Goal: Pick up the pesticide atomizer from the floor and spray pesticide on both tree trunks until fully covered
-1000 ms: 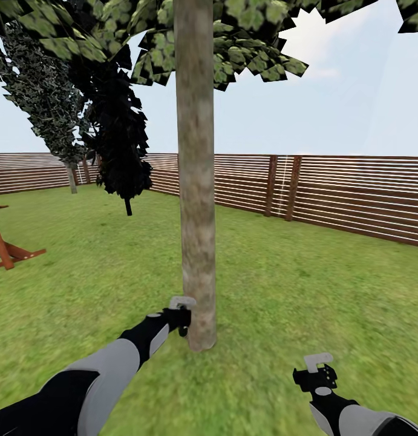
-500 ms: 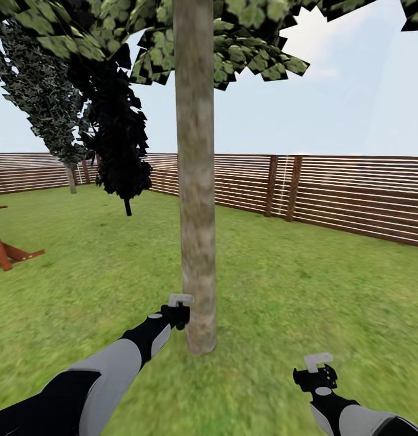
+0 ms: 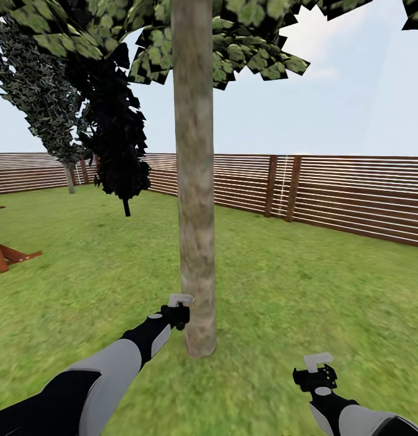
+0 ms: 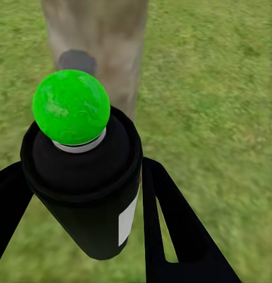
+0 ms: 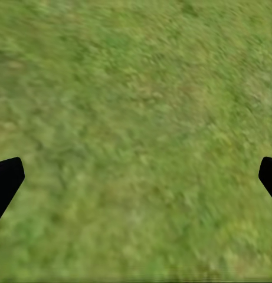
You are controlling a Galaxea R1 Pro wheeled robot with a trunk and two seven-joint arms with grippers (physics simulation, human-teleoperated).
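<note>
Black fingers of the left gripper (image 4: pixel 82 236) pinch the atomizer (image 4: pixel 82 188), nozzle aimed at the tree trunk (image 3: pixel 195 181) for spraying. The right gripper (image 5: pixel 136 177) hangs spread over grass (image 5: pixel 136 88).

Both arms have the same look: glossy black upper sections, then a light grey shell on the forearm, then black again at the wrist. Just behind each gripper sits a small pale grey bracket. The left gripper (image 3: pixel 179 317) and right gripper (image 3: pixel 316 375) are black, with flat, tapered black fingers (image 4: pixel 171 236) seen from the wrist cams.
</note>
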